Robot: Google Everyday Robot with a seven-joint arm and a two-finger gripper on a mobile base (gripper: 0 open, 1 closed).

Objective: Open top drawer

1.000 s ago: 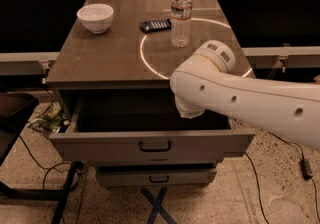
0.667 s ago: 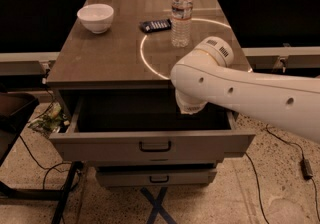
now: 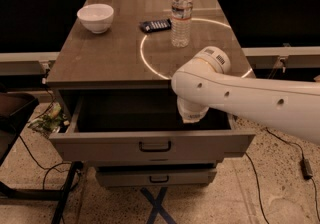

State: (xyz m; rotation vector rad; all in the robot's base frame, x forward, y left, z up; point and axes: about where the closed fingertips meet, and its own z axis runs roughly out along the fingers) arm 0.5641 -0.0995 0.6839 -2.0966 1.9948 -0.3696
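Note:
The top drawer (image 3: pixel 150 144) is pulled out from under the tabletop. Its wide grey front carries a small black bar handle (image 3: pixel 155 146), and its deep interior (image 3: pixel 125 113) shows dark. My white arm (image 3: pixel 240 98) comes in from the right across the table's front right corner. Its wrist end points down into the drawer's right half, and the gripper (image 3: pixel 192 116) sits there, mostly hidden by the wrist. A narrower grey drawer (image 3: pixel 157 177) below is closed.
On the brown tabletop (image 3: pixel 110 58) stand a white bowl (image 3: pixel 95 17), a clear water bottle (image 3: pixel 181 14) and a dark flat device (image 3: pixel 155 25). Cables (image 3: pixel 35 160) and a power brick (image 3: pixel 305 168) lie on the floor. A dark tape X is stuck on the floor below the drawers.
The arm has moved slightly down over the drawer's right half. The drawer stays pulled out by the same amount.

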